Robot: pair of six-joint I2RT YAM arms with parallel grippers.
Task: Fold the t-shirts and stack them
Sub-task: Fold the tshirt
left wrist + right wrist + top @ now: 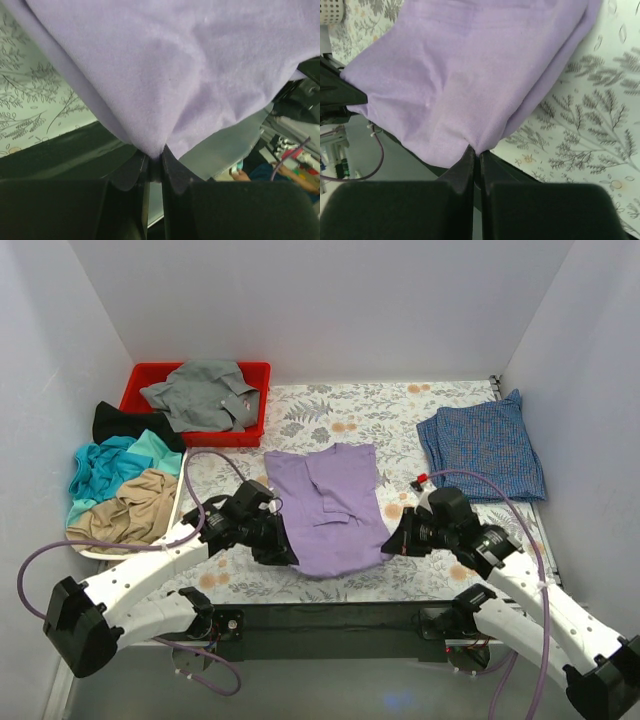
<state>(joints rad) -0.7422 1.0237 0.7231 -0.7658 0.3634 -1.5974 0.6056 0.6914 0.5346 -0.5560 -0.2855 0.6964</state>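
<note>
Overhead, you cannot make out either pinch, hidden under dark fingers; the lavender t-shirt (325,510) lies mid-table (440,405); your left hand (156,160) is clamped on its near-left corner, your right hand (476,152) on its near-right corner; beyond the shirt's far-left, a red bin (135,400) holds a grey t-shirt (205,390).

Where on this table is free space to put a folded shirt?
Free: the floral table cover between the red plastic bin and the blue checked t-shirt, beyond the lavender t-shirt. Crowded: the left edge, with the heap of teal, tan and black t-shirts.
</note>
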